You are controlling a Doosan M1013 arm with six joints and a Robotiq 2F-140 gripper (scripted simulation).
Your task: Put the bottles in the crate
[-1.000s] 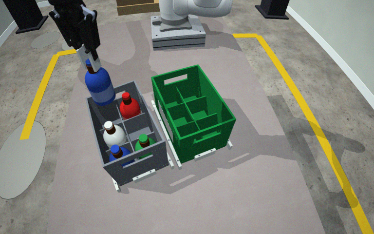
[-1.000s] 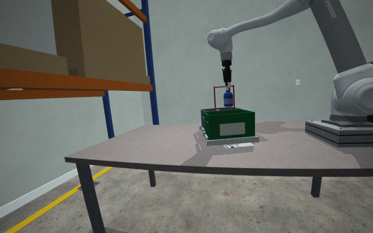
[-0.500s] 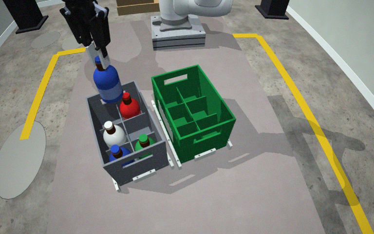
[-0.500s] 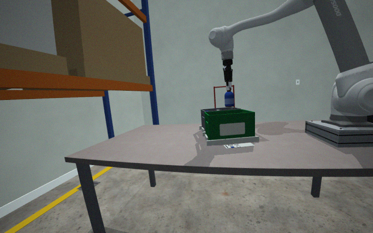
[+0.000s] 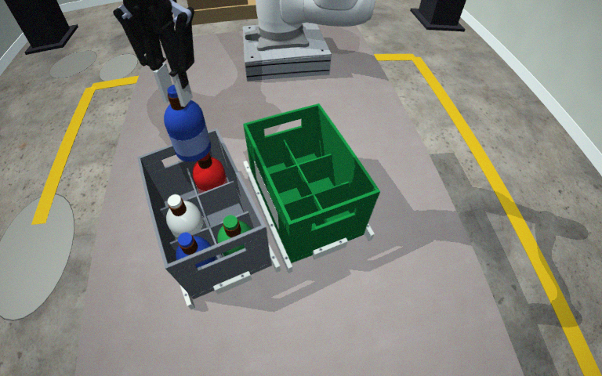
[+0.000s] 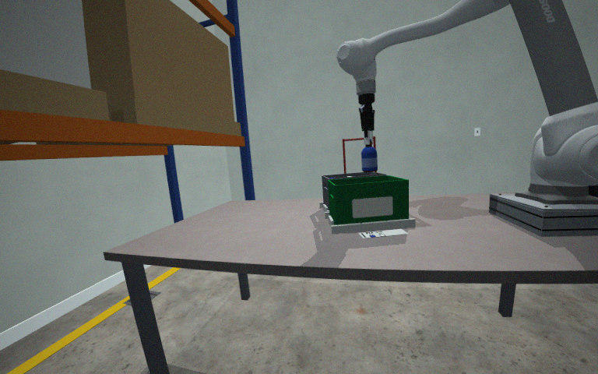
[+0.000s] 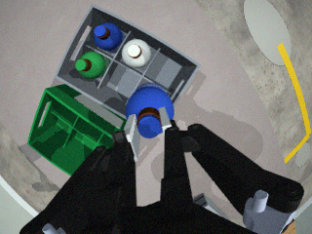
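Observation:
My gripper [image 5: 174,92] [image 6: 367,141] [image 7: 149,121] is shut on the neck of a blue bottle [image 5: 186,129] [image 6: 369,160] [image 7: 150,104] and holds it upright in the air above the far end of the grey crate [image 5: 222,269] [image 7: 183,60]. In the grey crate stand a red bottle [image 5: 208,171], a white bottle [image 5: 182,215] [image 7: 136,53], a second blue bottle [image 5: 190,246] [image 7: 107,35] and a green bottle [image 5: 232,230] [image 7: 92,64]. The green crate [image 5: 342,212] [image 6: 367,205] [image 7: 49,100] to the right has all its cells empty. The pick list [image 6: 382,234] lies on the table beside the green crate; its lines are too small to read.
The arm's base [image 5: 286,48] [image 6: 542,211] stands at the far end of the table [image 5: 355,310] [image 6: 247,234]. White brackets [image 5: 329,247] hold the crates' feet. A shelf rack with cartons [image 6: 154,65] stands left of the table.

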